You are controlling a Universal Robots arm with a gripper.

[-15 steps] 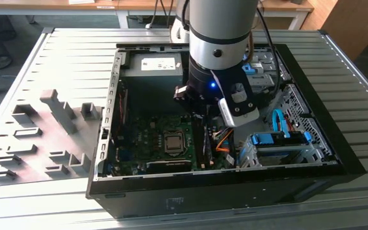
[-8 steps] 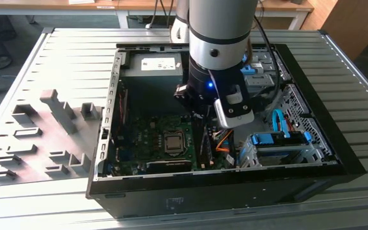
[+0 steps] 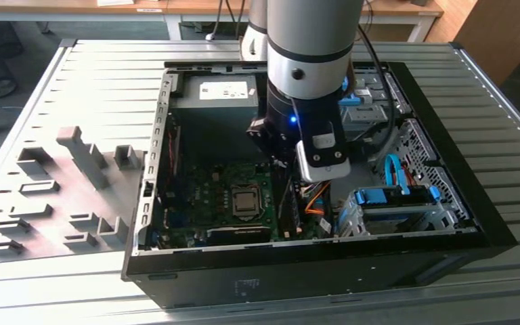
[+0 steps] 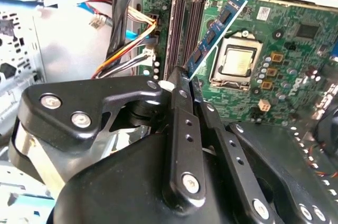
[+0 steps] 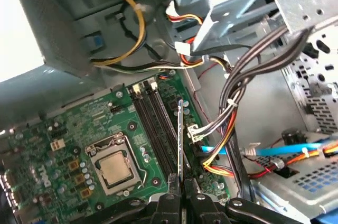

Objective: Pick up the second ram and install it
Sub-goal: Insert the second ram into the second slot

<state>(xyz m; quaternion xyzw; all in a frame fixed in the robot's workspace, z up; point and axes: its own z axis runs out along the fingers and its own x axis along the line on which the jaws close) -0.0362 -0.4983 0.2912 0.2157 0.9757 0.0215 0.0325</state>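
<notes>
End effector (image 4: 183, 78) sat closest, black fingers clamped on one end of the second ram (image 4: 216, 31). The ram was held above the motherboard (image 4: 296, 60), not seated in the slots (image 4: 185, 23). The second wrist view showed the ram's blue chip face, slanting between the slots and the CPU (image 4: 237, 60). The first wrist view showed the ram (image 5: 181, 139) edge-on as a thin line just beside the slots (image 5: 153, 123), on the side of the wire bundle (image 5: 232, 108) and the blue cable (image 5: 296, 149).

The exterior view showed the open computer case (image 3: 477, 223) lying on the ribbed table (image 3: 89, 88) with the arm (image 3: 310, 40) reaching in. The case held the motherboard, the CPU (image 3: 244, 201), the power supply (image 3: 224, 91) and a drive cage (image 3: 395, 210). Grey fixture blocks (image 3: 61, 196) stood outside the case at the exterior view's left.
</notes>
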